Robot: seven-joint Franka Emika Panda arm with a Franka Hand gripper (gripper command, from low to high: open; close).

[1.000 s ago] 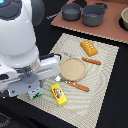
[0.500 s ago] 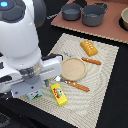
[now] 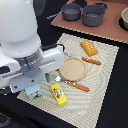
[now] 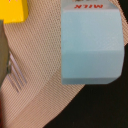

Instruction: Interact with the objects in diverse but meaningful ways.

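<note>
A small white carton [image 3: 34, 92] with green-blue sides stands on the placemat's near corner at the exterior view's left. It fills the upper right of the wrist view [image 4: 90, 45], pale blue with red "MILK" lettering. My gripper hangs just above it; the arm's white body hides the fingers [image 3: 31, 80] but one shows at the left edge of the wrist view. A bright yellow box [image 3: 59, 94] lies beside the carton, also in the wrist view [image 4: 12, 11]. An orange-yellow ridged block [image 3: 89, 48] and a utensil with an orange-brown handle [image 3: 91, 61] lie farther back.
A tan plate [image 3: 73, 68] sits mid-placemat [image 3: 102, 97]. An orange-handled utensil [image 3: 77, 86] lies in front of it; fork tines [image 4: 15, 75] show near the carton. Two grey pots [image 3: 71, 11] [image 3: 94, 14] stand on a brown board at the back.
The arm has shifted only slightly over the carton. The objects lie where they were.
</note>
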